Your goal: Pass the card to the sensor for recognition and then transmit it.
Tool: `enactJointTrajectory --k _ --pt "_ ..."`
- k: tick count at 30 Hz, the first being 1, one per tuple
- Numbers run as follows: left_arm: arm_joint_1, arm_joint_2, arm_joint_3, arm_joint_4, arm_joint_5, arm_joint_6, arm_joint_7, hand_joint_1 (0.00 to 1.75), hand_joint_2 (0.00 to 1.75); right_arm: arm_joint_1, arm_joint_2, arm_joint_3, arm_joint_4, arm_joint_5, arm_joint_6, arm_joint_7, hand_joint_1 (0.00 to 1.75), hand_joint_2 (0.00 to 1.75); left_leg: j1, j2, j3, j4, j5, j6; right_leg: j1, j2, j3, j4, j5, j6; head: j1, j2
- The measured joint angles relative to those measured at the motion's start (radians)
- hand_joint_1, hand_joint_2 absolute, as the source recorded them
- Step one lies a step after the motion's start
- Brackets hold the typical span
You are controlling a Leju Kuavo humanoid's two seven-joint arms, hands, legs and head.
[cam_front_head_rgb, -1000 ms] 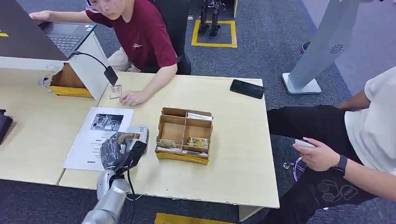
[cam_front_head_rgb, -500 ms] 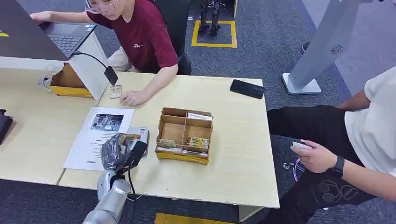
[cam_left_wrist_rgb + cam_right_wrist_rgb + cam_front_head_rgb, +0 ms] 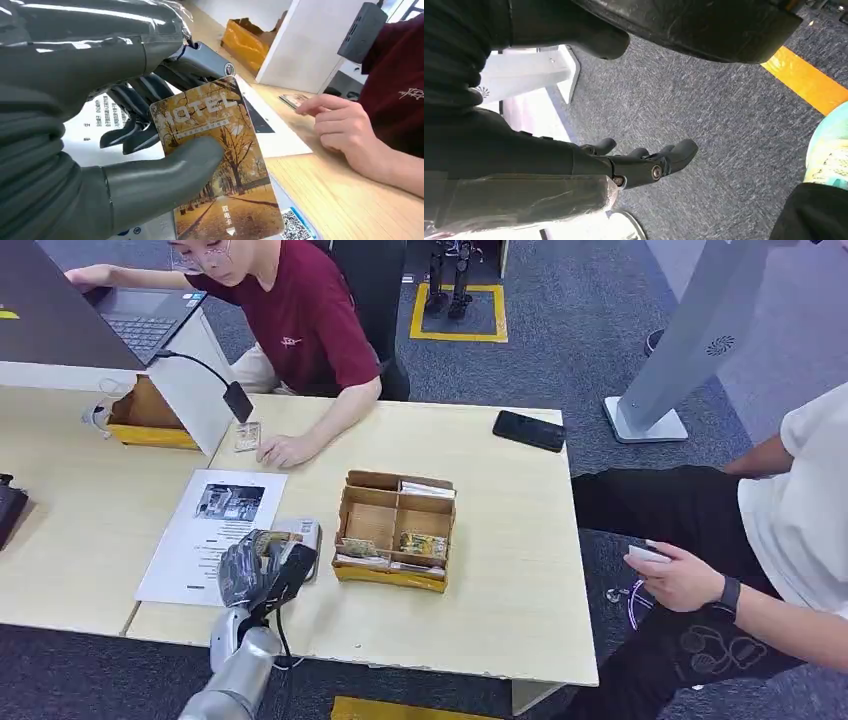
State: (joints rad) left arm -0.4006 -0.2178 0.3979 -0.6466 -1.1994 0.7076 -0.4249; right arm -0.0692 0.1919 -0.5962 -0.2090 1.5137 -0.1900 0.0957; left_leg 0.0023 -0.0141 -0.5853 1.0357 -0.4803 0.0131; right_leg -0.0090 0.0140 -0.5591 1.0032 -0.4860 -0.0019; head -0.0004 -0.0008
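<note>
Card: a hotel key card (image 3: 215,160) printed with an autumn tree avenue; "HOTEL" reads in pale letters near one end, small Chinese characters and an arrow mark the other end.
Where it is: pinched in the left hand (image 3: 262,568), above the near edge of the counter (image 3: 500,590), over the flat pale sensor beside a printed sheet (image 3: 205,535).
Left hand: thumb (image 3: 165,175) pressed across the card's face, dark fingers (image 3: 132,107) behind it, so it grips the card.
Under the card: the flat pale sensor with a QR code (image 3: 294,227); its text is too small to read.
Right hand: hangs over grey carpet (image 3: 724,125), fingers (image 3: 659,162) loosely apart, holding nothing.
Sensor: a flat pale device on the counter, right under the card.
Second card: flat on the counter, just beside the hand of a person in a dark red shirt (image 3: 310,325).
Cardboard organiser: a compartmented box (image 3: 395,530) mid-counter, cards lying in several sections.
Phone: black, (image 3: 529,430) flat near the far right corner.
Seated person at right: holds a white object (image 3: 650,553) in one hand.
</note>
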Motion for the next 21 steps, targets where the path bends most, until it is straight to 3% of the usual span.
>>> enactJointTrajectory --k 8,13,17,21 --pt "-0.008 0.001 0.012 0.031 0.036 0.000 -0.028 1.75 1.75 0.000 0.000 0.000 0.000 0.000 0.002 0.000 0.00 1.75 0.000 0.000 0.000 0.000 0.000 0.000 0.000 0.000 0.000 0.000 0.000 0.000 0.000 0.000" --pt "-0.013 0.001 0.013 0.044 0.118 -0.025 -0.074 1.75 1.75 0.000 0.000 0.000 0.000 0.000 -0.003 0.003 0.00 1.75 0.000 0.000 0.001 0.000 0.000 0.000 0.000 0.000 0.001 0.000 0.000 0.000 0.000 0.000" --pt "-0.013 -0.001 0.013 0.037 0.288 -0.154 -0.150 1.75 1.75 0.000 0.000 -0.001 0.000 0.000 -0.008 0.003 0.00 1.75 0.000 0.000 0.001 0.000 0.000 0.000 0.000 0.000 0.001 0.000 0.000 0.000 0.000 0.000" --pt "0.021 -0.010 -0.003 -0.063 0.450 -0.305 -0.148 1.75 1.75 0.000 0.000 -0.005 0.000 0.000 -0.010 0.003 0.00 1.75 0.000 0.000 0.001 0.000 0.000 0.000 0.000 0.000 0.000 0.000 0.000 0.000 0.000 0.000"
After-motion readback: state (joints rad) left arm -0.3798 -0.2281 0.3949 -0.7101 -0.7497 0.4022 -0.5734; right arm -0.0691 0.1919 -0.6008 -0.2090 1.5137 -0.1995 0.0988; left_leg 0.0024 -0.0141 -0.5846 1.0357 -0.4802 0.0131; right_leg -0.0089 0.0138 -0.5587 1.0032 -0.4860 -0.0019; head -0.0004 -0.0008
